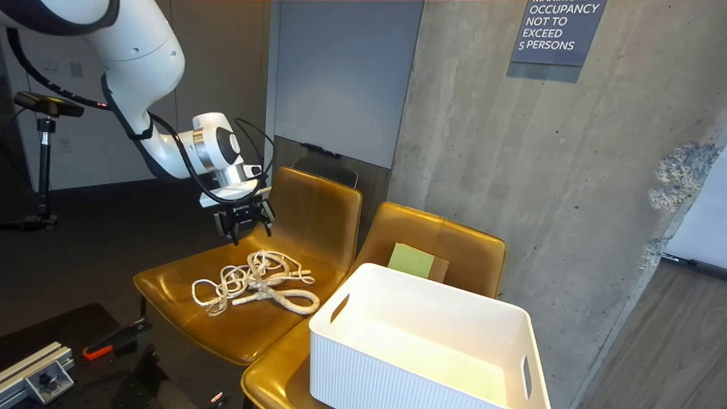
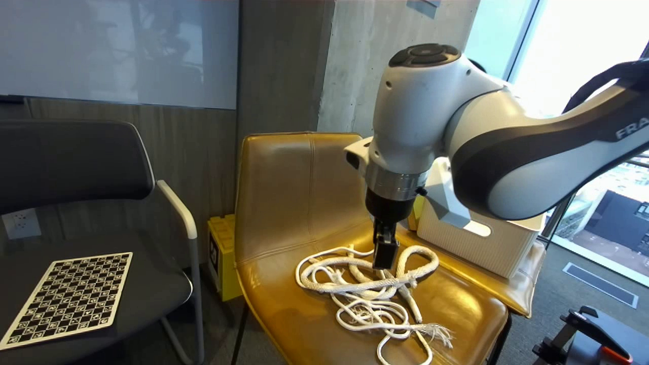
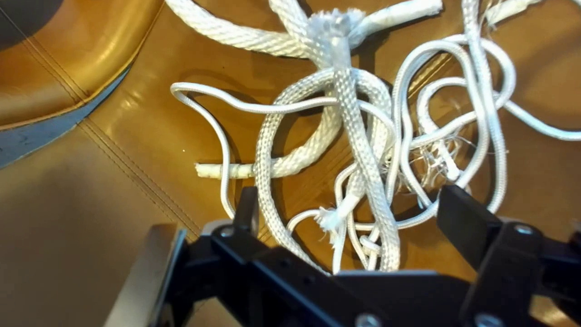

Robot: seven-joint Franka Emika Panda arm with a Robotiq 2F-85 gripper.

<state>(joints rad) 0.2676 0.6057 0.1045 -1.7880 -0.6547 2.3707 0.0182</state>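
Observation:
A tangle of white rope (image 1: 266,288) lies on a tan leather chair (image 1: 182,278), thick braided lengths mixed with thinner cord. In the wrist view the thick rope (image 3: 333,38) is bound in a knot near the top, and frayed ends show among the loops. My gripper (image 3: 347,193) has its fingers spread wide, with nothing held; rope loops appear between and beyond them. In an exterior view the gripper (image 1: 253,238) hangs above the rope, pointing down. From another angle the gripper (image 2: 385,258) overlaps the rope (image 2: 355,287); whether it touches cannot be made out.
A white ribbed bin (image 1: 397,369) stands on the adjoining tan chair, with a green card (image 1: 410,260) behind it. A black chair (image 2: 162,263) bears a checkered board (image 2: 71,299). Between the chairs is a yellow box (image 2: 225,258). A metal profile (image 1: 34,369) lies at lower left.

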